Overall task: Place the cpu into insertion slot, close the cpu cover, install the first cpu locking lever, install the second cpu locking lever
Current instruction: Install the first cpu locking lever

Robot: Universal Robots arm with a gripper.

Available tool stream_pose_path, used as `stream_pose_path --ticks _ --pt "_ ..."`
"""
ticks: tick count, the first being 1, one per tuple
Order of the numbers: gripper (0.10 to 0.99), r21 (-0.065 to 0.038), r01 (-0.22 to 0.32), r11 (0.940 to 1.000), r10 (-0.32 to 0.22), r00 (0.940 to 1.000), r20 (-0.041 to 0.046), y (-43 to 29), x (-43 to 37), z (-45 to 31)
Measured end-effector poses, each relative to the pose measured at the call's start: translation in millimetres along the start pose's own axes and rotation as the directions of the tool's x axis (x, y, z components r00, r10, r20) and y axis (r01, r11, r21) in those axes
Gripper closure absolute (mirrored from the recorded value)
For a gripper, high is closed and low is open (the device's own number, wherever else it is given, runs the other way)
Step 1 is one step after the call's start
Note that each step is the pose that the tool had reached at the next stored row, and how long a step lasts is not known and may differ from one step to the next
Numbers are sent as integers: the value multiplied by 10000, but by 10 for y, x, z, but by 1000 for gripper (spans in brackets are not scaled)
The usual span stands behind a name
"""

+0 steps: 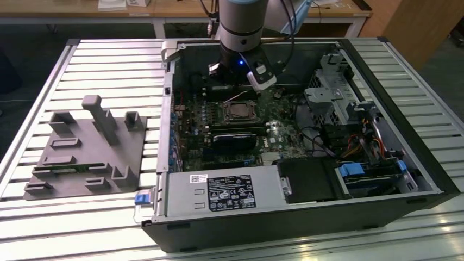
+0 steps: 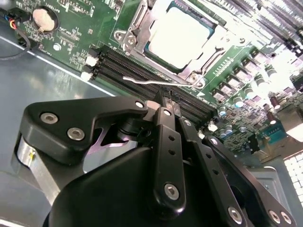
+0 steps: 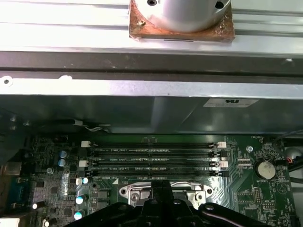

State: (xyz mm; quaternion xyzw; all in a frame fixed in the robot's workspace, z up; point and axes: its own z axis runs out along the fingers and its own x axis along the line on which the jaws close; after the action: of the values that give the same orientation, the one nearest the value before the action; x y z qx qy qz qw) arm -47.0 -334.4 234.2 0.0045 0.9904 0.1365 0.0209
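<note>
Got the end effector (image 2: 165, 98) pinched together right at the locking lever (image 2: 142, 80), lying lengthwise just beside the cpu (image 2: 182, 37).

Grey fixture (image 1: 87, 157) on slatted table (image 1: 73, 217), exterior view's left of open computer case (image 1: 290, 223).

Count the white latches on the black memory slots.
4 white latches in the first wrist view: two at the slots' end nearest the coin battery, two at the opposite end. None looks hidden.
</note>
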Motion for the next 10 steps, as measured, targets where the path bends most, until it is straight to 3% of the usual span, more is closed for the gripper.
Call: stream_pose_path --ticks 3,10 --pt "980 144 6 9999 -6 10000 1 -1 0 4" --pt "980 180 8 9998 -9 10000 2 -3 0 12"
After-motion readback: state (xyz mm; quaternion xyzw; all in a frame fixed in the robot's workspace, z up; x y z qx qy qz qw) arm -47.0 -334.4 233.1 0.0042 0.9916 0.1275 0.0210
